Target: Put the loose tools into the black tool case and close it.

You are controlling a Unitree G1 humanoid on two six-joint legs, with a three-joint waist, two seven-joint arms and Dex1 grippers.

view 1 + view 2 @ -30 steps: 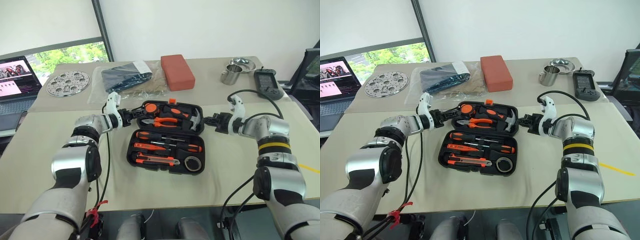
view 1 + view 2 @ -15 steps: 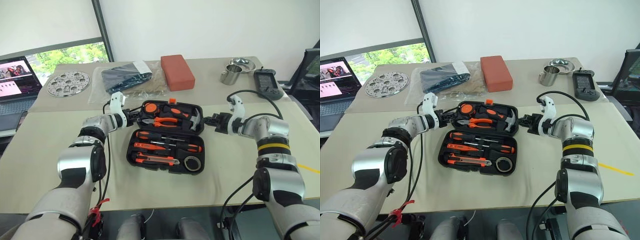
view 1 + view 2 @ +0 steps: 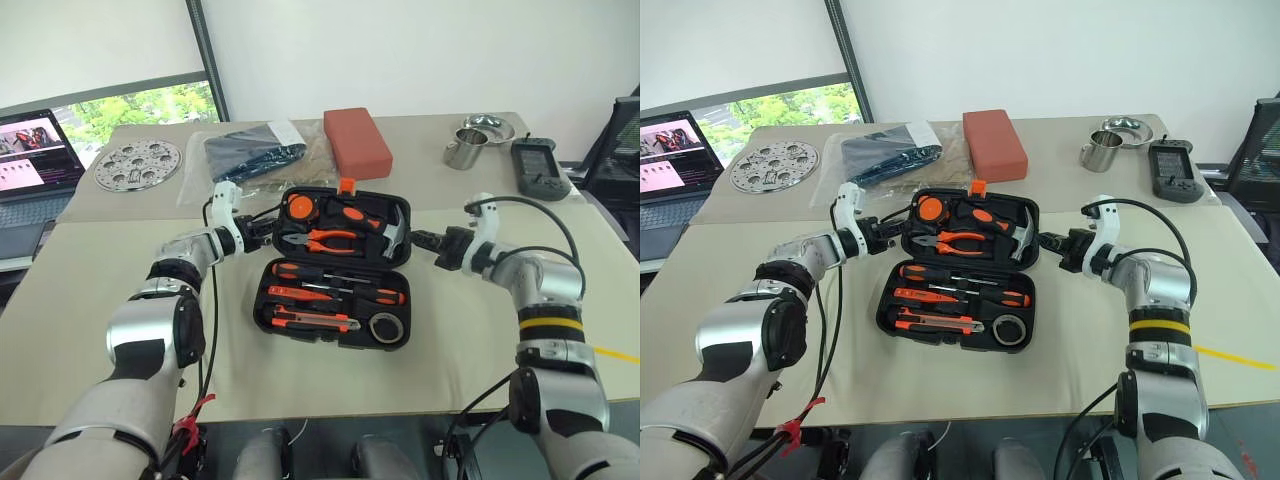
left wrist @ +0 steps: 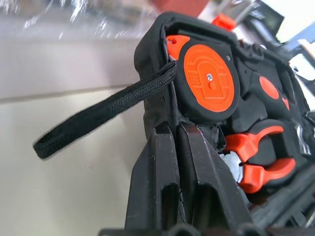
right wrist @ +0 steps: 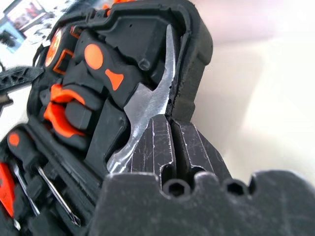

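The black tool case lies open at the table's middle, its lid tilted up from the table. The base holds two orange-and-black screwdrivers, a slim orange screwdriver, the utility knife and the grey tape roll. Pliers, a hammer and an orange tape measure sit in the lid. My left gripper is shut, tips against the lid's left edge. On the other side my right gripper is shut, with its tips at the lid's right edge beside the hammer head.
Behind the case lie a red-orange block and a dark bundle in a clear bag. A perforated metal disc and a laptop are at the far left. A steel cup, bowl and black handset are at the far right.
The lid has tipped up from lying flat, its orange latch now higher. Both grippers rose slightly with its side edges and their wrists rolled.
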